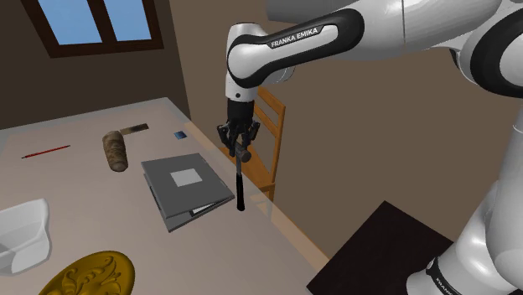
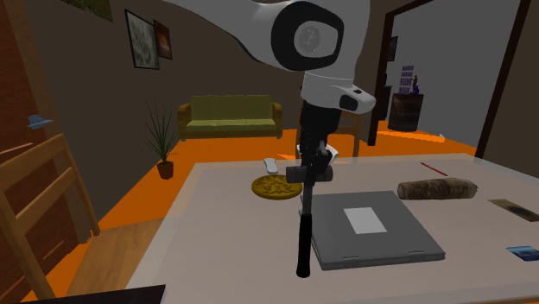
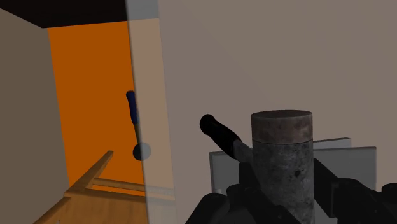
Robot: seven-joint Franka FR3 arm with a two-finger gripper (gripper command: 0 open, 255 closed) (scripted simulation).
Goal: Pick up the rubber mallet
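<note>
Two black fingers of the end effector [image 1: 239,144] clamp the dark grey cylindrical head of the black-handled rubber mallet [image 1: 240,180], whose slim handle hangs straight down toward 6 o'clock. In the shoulder view its lower tip is near the edge of the pale beige table [image 1: 84,134], with the flat grey binder [image 1: 184,191] just beside it at 9 o'clock. Whether the tip touches the surface is hard to tell. A brown log-like roll [image 1: 115,151] lies at 10 o'clock of the binder.

"FRANKA EMIKA" in white capitals, on the arm [image 1: 303,38], black forearm band
</note>
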